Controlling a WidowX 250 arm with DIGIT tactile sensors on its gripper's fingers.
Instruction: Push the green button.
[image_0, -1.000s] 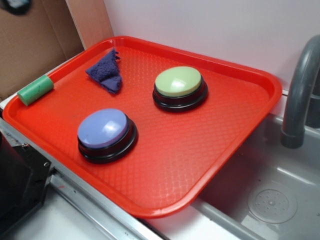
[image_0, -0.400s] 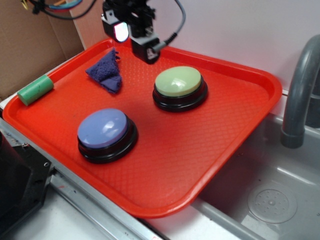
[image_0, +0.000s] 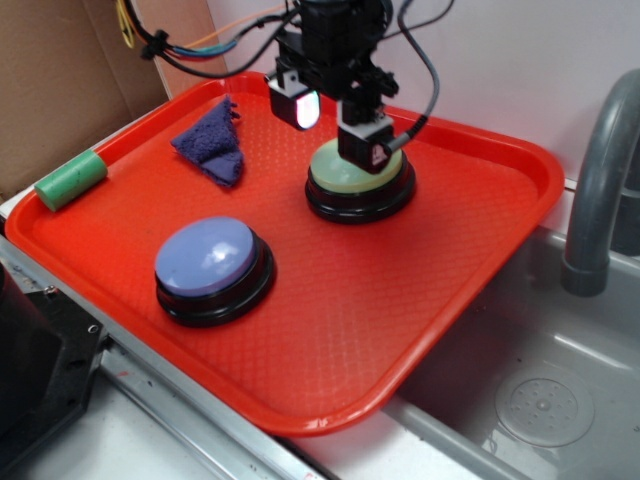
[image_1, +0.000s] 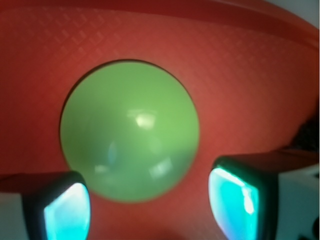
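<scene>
The green button (image_0: 338, 179), a pale yellow-green dome on a black base, sits on the far middle of the red tray (image_0: 420, 290). My gripper (image_0: 330, 125) hangs right over it, open, with one finger (image_0: 364, 146) above the dome's top and the other to the back left. I cannot tell whether that finger touches the dome. In the wrist view the green button (image_1: 129, 130) fills the centre. The gripper (image_1: 150, 205) stands wide open below it, and its lit fingertips (image_1: 66, 212) hold nothing.
A blue-purple button (image_0: 207, 258) stands on the tray's near left. A crumpled blue cloth (image_0: 212, 143) lies at the back left, and a small green cylinder (image_0: 70, 179) rests on the left rim. A grey faucet (image_0: 600, 190) and sink (image_0: 540, 400) are to the right.
The gripper was out of view a second ago. It then appeared over the tray's back edge and has come down and right to hang over the green button.
</scene>
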